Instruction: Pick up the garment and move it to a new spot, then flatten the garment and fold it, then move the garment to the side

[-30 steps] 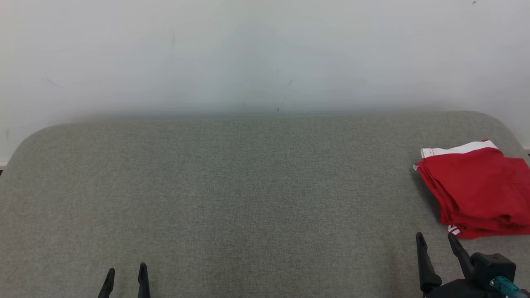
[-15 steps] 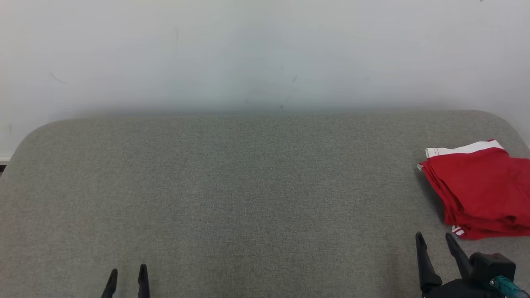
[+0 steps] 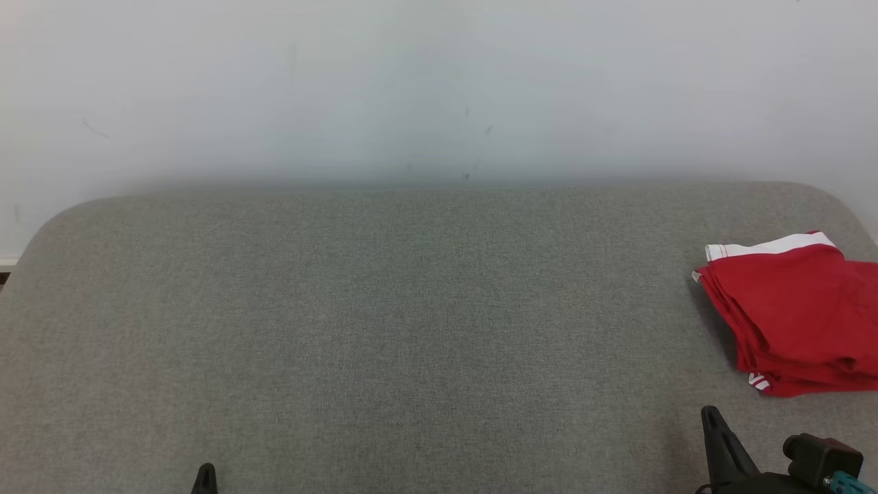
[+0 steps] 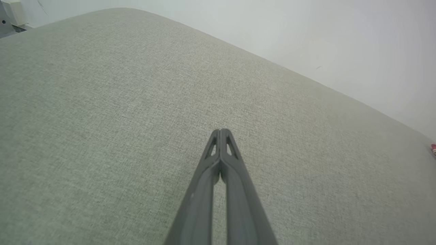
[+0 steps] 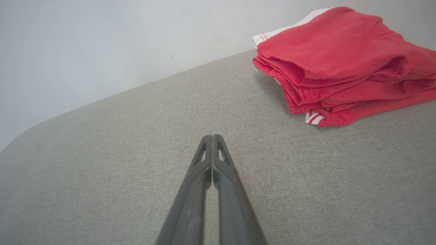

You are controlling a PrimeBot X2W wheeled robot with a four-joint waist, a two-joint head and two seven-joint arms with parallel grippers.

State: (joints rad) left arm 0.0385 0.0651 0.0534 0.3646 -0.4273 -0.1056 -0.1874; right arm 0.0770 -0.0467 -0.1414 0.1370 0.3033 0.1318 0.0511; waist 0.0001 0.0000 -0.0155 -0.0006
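The garment [image 3: 796,312] is red with white trim, folded into a stack at the right end of the grey cushioned surface [image 3: 411,322]. In the right wrist view the garment [image 5: 344,61] lies ahead and to the right of my right gripper [image 5: 212,136], whose fingers are pressed together with nothing between them. My right gripper [image 3: 710,412] sits low at the head view's bottom right, a short way in front of the garment. My left gripper [image 4: 220,131] is shut and empty over bare fabric; its tip [image 3: 204,471] shows at the head view's bottom left.
A pale wall [image 3: 439,89] runs behind the surface. The surface has rounded back corners, and its far left edge drops off near a white box [image 4: 13,12] in the left wrist view.
Both grippers have gone from open to shut and have drawn back toward the bottom of the head view. The garment has not moved.
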